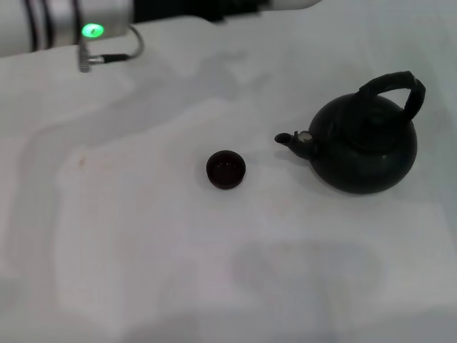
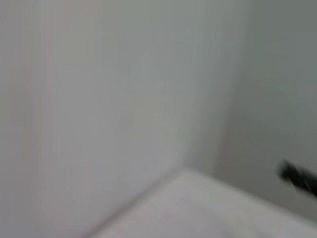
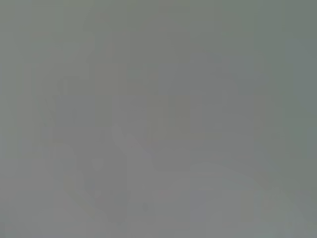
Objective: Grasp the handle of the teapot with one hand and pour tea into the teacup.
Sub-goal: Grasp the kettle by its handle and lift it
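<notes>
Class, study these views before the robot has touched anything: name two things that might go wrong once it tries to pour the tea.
1. The teacup is small and low beside the much bigger teapot, so the stream from the short spout may miss it and wet the white table.
2. The handle arches off toward the pot's far side, so a lift there may let the pot swing. Only a fingertip of the left end effector is in view so far.

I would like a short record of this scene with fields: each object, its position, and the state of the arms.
teapot: upright on the white table, on the robot's right side
handle: arched over the pot, nothing holding it
spout: points toward the teacup
teacup: upright, left of the spout, apart from it
left arm: across the top edge from the left to past the middle, only one pincer fingertip visible
right arm: not visible
</notes>
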Robot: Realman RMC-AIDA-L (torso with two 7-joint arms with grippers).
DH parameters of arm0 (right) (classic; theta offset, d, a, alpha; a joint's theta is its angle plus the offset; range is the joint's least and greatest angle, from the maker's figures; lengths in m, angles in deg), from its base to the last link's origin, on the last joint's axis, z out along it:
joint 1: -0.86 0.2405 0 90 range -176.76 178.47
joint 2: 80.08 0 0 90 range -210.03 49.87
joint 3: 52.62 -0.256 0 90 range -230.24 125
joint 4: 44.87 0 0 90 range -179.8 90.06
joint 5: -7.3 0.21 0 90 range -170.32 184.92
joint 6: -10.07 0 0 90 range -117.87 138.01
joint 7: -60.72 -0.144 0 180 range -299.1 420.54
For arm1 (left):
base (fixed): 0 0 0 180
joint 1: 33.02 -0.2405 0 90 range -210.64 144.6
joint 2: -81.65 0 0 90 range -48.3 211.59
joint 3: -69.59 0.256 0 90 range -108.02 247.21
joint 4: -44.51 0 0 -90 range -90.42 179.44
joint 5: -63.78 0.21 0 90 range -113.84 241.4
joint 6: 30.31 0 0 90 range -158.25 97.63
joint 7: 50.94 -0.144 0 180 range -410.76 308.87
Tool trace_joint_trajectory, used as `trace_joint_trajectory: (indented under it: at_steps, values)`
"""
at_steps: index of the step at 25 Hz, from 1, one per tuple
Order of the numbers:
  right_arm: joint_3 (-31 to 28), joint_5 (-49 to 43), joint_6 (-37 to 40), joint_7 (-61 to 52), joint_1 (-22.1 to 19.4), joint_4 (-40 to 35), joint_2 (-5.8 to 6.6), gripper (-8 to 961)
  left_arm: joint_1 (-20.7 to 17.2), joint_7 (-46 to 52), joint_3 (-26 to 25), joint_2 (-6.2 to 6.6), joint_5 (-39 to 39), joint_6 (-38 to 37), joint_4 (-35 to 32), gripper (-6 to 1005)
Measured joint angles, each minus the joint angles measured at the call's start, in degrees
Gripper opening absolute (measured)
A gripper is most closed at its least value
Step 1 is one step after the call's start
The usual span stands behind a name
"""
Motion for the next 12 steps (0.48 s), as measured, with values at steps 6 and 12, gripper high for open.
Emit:
trace_joint_trajectory:
  at_steps: [6, 12]
  values:
    - [-0.6, 0.3, -0.7, -4.4, 0.6, -0.2, 0.19, 871, -1.4, -17.6, -8.3, 0.09, -22.0, -0.4, 16.2, 729]
    - [-0.5, -0.4, -1.3, -10.3, 1.1, -0.2, 1.45, 871, -4.3, -40.0, -10.0, -0.23, -44.7, 0.3, 27.2, 726]
